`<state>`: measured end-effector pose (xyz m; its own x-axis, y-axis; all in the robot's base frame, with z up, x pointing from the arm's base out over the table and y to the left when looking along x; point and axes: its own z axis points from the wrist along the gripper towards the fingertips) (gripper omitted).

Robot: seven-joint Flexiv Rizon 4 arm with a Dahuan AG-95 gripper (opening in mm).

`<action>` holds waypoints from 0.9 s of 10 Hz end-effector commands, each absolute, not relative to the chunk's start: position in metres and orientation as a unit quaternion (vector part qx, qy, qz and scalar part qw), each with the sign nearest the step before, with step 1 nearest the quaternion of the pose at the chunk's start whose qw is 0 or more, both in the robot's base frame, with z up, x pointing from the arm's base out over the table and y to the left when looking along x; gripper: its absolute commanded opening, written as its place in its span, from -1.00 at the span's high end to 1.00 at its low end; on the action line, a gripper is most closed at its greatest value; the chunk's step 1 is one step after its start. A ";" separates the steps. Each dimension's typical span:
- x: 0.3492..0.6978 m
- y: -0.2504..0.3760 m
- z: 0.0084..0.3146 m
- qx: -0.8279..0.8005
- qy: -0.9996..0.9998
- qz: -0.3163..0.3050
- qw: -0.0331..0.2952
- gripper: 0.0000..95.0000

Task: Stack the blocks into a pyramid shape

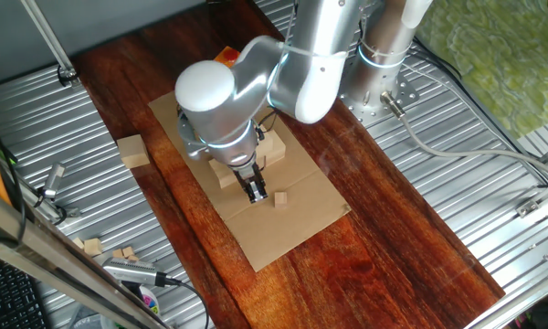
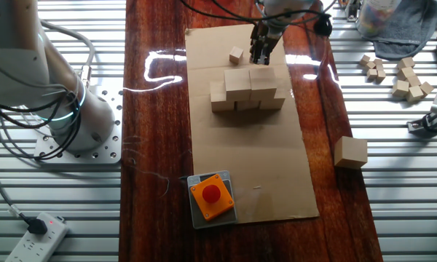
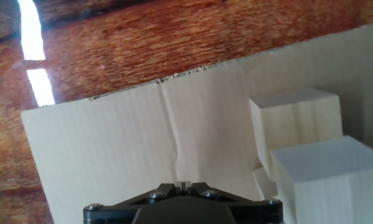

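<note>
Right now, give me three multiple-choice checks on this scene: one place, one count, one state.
1. Where does the orange box sit?
A) on a corner of the cardboard
B) on the ribbed metal
C) on the bare wood

2. How many blocks form the upper row of the stack?
A) one
B) two
C) four

3. The pyramid is:
A) topped with an apex block
B) lacking its apex
C) scattered flat

Answers:
1 A, the box rests on the sheet's corner.
2 B, two cubes sit side by side on the upper row.
3 B, nothing lies on top of those two.
</note>
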<state>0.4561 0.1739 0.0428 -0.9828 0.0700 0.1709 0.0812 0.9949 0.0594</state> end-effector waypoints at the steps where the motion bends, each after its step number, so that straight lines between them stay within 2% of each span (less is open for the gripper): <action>1: 0.456 0.173 0.044 0.052 -0.994 -0.021 0.092 1.00; 3: 0.456 0.174 0.044 0.090 -0.991 -0.012 0.096 1.00; 6: 0.456 0.174 0.044 0.290 -0.952 -0.001 0.100 1.00; 9: 0.455 0.173 0.044 0.384 -0.917 0.021 0.107 1.00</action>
<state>0.4555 0.1736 0.0435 -0.8265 -0.5258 0.2011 -0.5282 0.8479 0.0459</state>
